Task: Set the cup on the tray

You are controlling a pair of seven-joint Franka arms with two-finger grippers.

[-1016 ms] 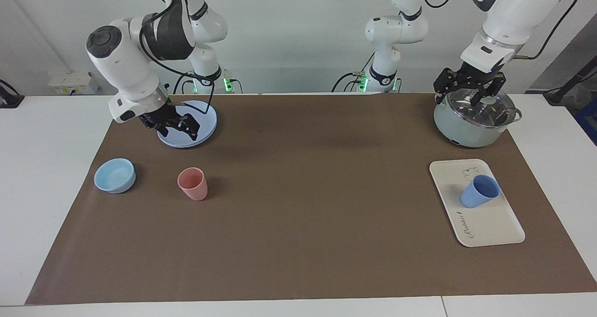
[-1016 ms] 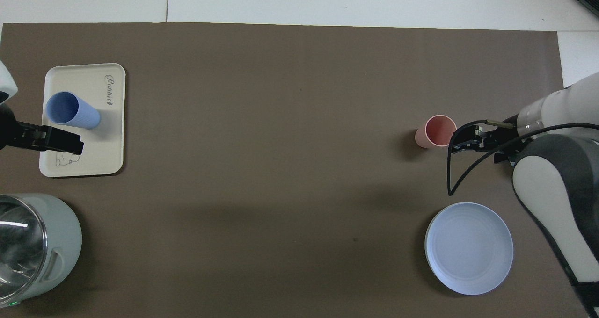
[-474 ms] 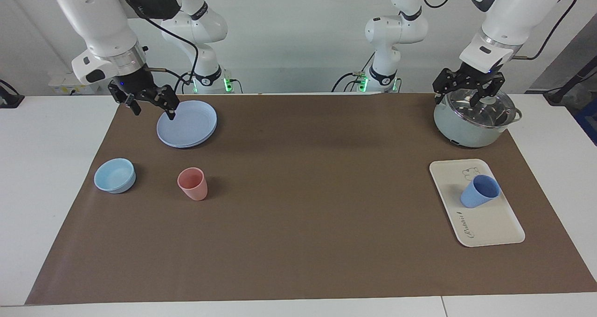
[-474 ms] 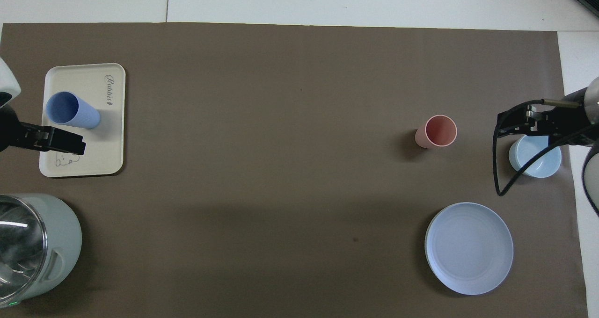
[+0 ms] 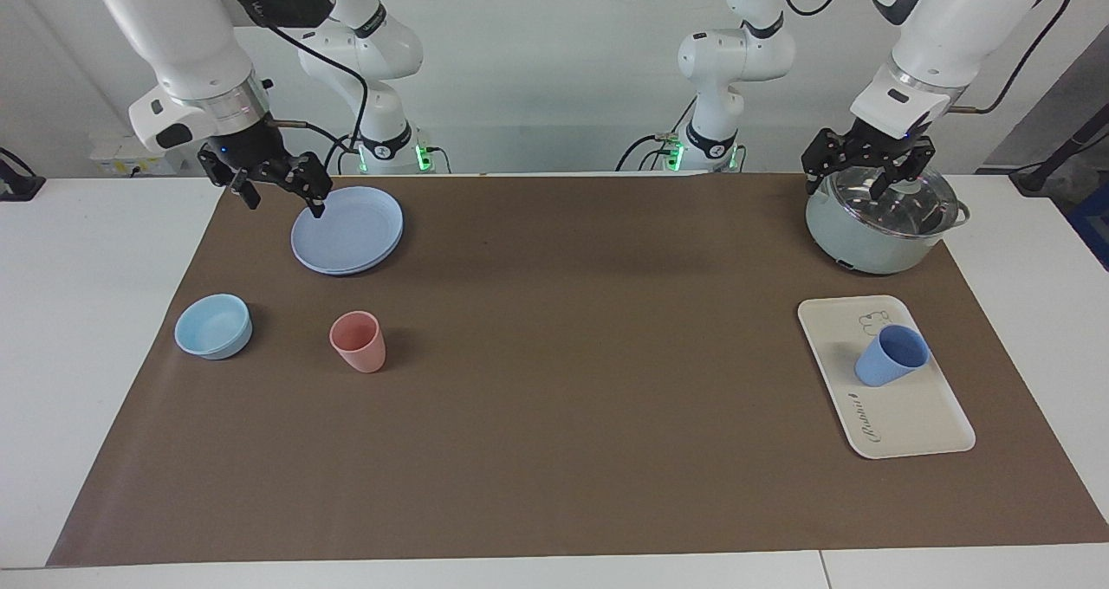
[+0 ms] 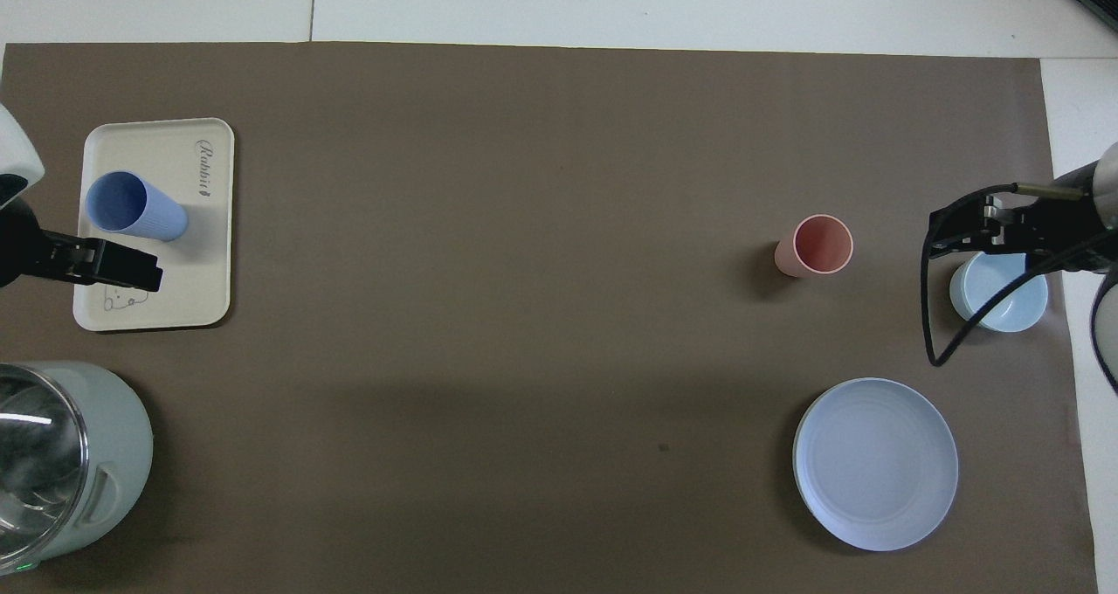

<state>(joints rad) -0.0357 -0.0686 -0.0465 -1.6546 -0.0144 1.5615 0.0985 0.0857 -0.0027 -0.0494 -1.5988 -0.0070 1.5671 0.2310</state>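
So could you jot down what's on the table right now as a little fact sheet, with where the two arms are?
cup: periwinkle-blue tumbler standing upright on the tray
tray: cream tray at the left arm's end of the table
left tool: raised near the tray, open, holding nothing
right tool: raised near the pink tumbler, open, holding nothing
other items: pink tumbler and light-blue bowl, side by side at the right arm's end
task state: cup appears placed

One high camera faces the robots, another looks steeply down; both share the brown mat (image 5: 554, 381).
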